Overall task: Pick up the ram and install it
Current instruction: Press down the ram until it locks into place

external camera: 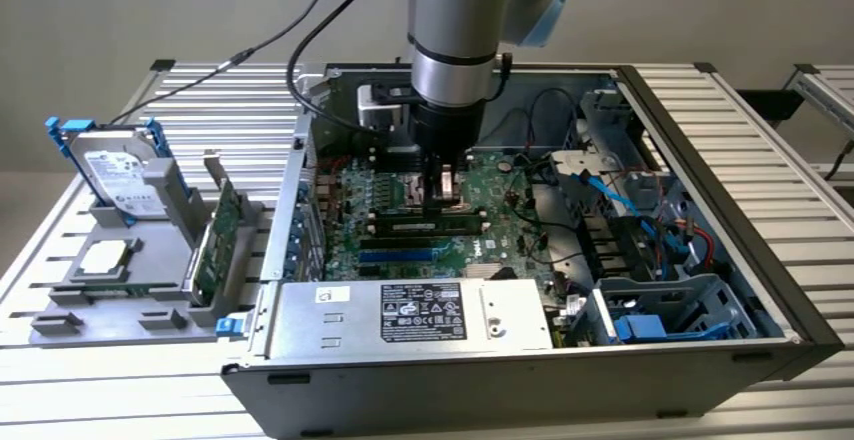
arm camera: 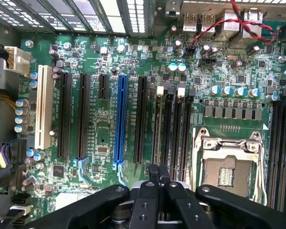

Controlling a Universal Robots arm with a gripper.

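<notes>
Fingers (arm camera: 159, 179) shut, arm upright over motherboard (external camera: 454, 215), ram (external camera: 427, 226) seemingly seated below.

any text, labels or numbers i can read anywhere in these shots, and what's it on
None can be read.
Power supply label: print and symbols, too small.
Hard drive label: too blurred.
Motherboard markings: too small.
Ram label: unreadable.

The arm (external camera: 454, 20) is a silver-grey cylinder with pale blue joint caps, black cables, and a black gripper (arm camera: 159, 183) with screwed linkages.
</notes>
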